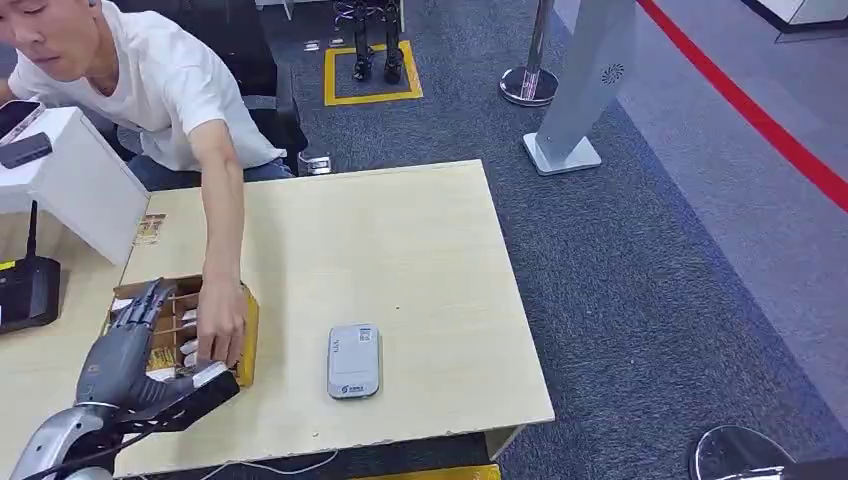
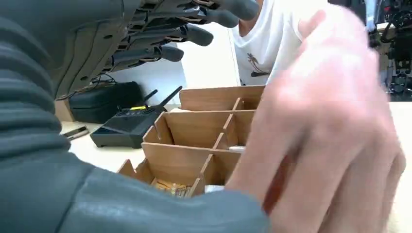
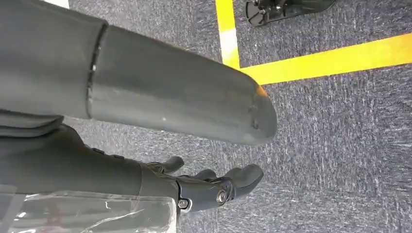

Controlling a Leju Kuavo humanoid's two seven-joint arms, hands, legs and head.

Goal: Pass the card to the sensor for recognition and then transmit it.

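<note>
Fingers of the robot's left hand (image 1: 128, 340) lie straight and apart over the 9 o'clock side of the divided wooden card box with a yellow side (image 1: 246, 335), and the hand holds nothing; its thick grey thumb (image 1: 195, 388) juts toward 3 o'clock beside the box's near corner. A person's hand (image 1: 222, 335) reaches into the same box from 12 o'clock, the arm coming from a white T-shirt (image 1: 165, 75). Cards themselves are too small to make out among the compartments. At 3 o'clock of the box, apart from it, a flat grey rectangular sensor device (image 1: 353, 361) lies on the pale wooden table (image 1: 400, 250). At 9 o'clock stands a black remote controller. The right hand (image 3: 214, 187) hangs over grey carpet (image 3: 340, 145), fingers loosely open, holding nothing.
</note>
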